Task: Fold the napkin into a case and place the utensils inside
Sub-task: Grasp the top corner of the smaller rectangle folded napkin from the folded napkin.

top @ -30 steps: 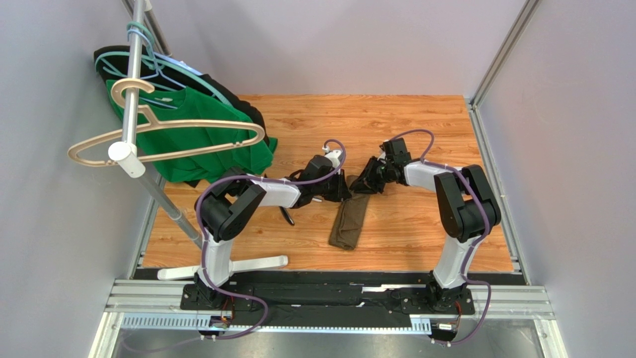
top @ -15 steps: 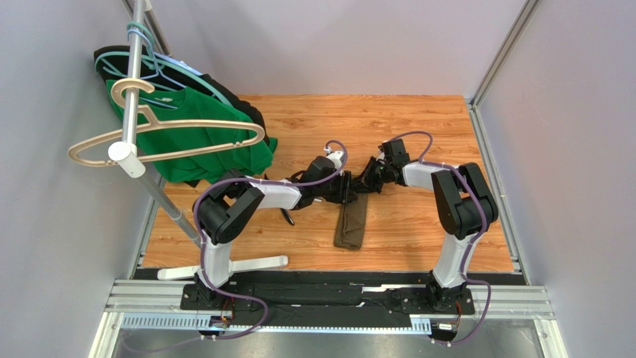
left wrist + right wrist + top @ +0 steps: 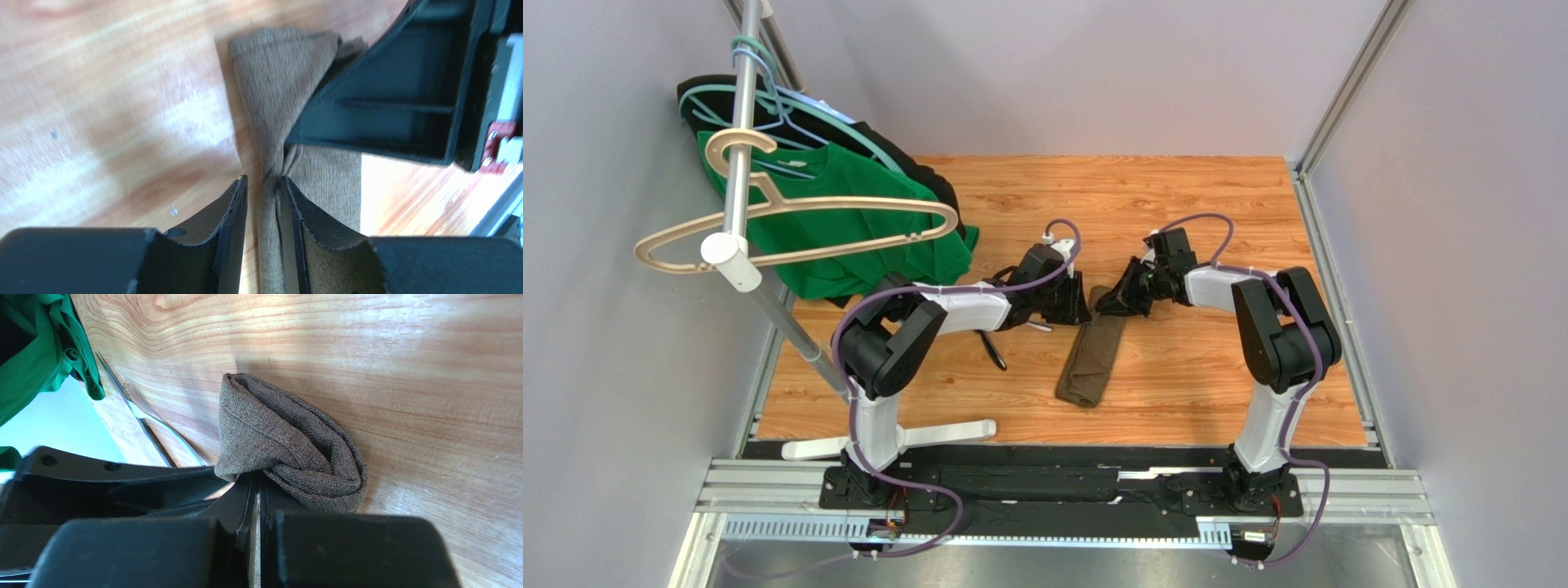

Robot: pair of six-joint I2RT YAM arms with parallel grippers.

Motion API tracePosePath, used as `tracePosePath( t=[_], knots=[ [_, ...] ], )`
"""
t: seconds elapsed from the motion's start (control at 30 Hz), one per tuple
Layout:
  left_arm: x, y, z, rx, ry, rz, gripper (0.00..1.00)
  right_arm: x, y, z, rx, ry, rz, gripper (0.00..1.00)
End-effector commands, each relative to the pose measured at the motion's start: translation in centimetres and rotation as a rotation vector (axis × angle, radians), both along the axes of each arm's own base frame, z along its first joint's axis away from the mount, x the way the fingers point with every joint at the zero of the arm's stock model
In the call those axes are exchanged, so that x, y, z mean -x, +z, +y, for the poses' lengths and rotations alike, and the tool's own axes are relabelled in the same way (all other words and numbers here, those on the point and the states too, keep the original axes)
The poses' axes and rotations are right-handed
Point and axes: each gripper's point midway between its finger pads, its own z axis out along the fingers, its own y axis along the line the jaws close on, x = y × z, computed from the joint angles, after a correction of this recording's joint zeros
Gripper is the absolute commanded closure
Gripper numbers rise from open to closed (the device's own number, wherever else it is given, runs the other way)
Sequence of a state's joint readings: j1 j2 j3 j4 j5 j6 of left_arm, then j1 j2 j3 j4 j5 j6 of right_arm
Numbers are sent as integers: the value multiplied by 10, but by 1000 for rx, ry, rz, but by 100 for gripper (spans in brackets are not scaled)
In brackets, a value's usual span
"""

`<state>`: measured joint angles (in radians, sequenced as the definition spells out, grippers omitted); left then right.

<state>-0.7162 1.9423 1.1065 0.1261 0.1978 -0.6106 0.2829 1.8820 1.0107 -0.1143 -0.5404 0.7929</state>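
**Right gripper** (image 3: 256, 491): jaws closed tight, nipping an edge of the rolled far end of the napkin (image 3: 279, 441).

**Left gripper** (image 3: 264, 180): jaws narrowly parted, astride a pinched ridge of the same cloth. The fabric lies against one finger and a thin gap shows at the other, so no firm hold is visible.

**Position:** the two grippers meet nose to nose at the napkin's far end, near the middle of the table (image 3: 1210, 221). From there the napkin runs toward the near edge as a narrow folded strip, flat on the wood. The utensils (image 3: 144, 422) lie on the table to the left of the napkin, apart from it and not inside it.

**Surface:** orange-brown wood-grain board, with pale glare in both wrist views.

**Room:**
- Plain grey walls (image 3: 1075, 74) stand on the left, far and right sides.
- Metal rails (image 3: 1063, 490) run along the near edge under the arm bases.
- At far left a garment rack (image 3: 744, 135) carries hangers (image 3: 683, 245) and a green shirt (image 3: 854, 239), with a black garment (image 3: 934, 184) behind the shirt.

**Obscured:**
- From above, the left arm covers most of the utensils, so they cannot be counted.
- The right wrist view shows only dark parts and a slim silvery stem of the utensils.
- From above, both sets of fingertips are hidden by the gripper bodies.
- The napkin's near end is cut off in both wrist views.
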Motion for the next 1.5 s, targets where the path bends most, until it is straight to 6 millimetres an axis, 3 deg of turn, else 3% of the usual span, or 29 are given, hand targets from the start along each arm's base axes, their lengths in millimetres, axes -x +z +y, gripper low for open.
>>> tracePosePath(
  t=[0.0, 0.13, 0.37, 0.53, 0.7, 1.03, 1.13, 1.2, 1.23, 1.3, 1.33, 1.37, 1.47],
  knots=[
    [-20, 14, -6, 10, -13, -54, 63, 1, -7, -4, 18, 19, -11, 100],
    [-28, 14, -8, -14, -7, -64, 57, 0, -7, -3, 13, 24, -18, 100],
    [-29, -7, -10, -30, 2, -18, 98, -6, 12, 2, -18, 19, -49, 100],
    [-25, 1, -13, -7, -3, -46, 100, -6, 31, 7, -51, 10, -72, 100],
    [-21, 8, -14, 10, 1, -50, 100, -5, 33, 12, -76, 7, -66, 100],
    [-1, 17, -28, 48, -23, -60, 100, -17, -6, 14, -70, -54, -20, 100],
    [0, 14, -22, 28, -19, -64, 100, -15, -24, 10, -32, -52, 0, 100],
    [-4, 14, -13, -1, 1, -81, 90, -12, -30, 7, -23, -41, 7, 100],
    [-5, 21, -11, -1, 0, -102, 75, -10, -31, 6, -23, -39, 9, 98],
    [-7, 26, -5, -9, 6, -111, 64, -8, -32, 3, -9, -28, 6, 93],
    [-6, 31, -6, -5, -1, -119, 50, -7, -33, 2, -4, -22, 5, 93],
    [-6, 32, -6, -4, -2, -116, 43, -7, -32, 1, 1, -20, 7, 93],
    [-3, 28, -9, 13, -16, -95, 39, -6, -30, 2, -12, -10, 9, 90]
  ],
)
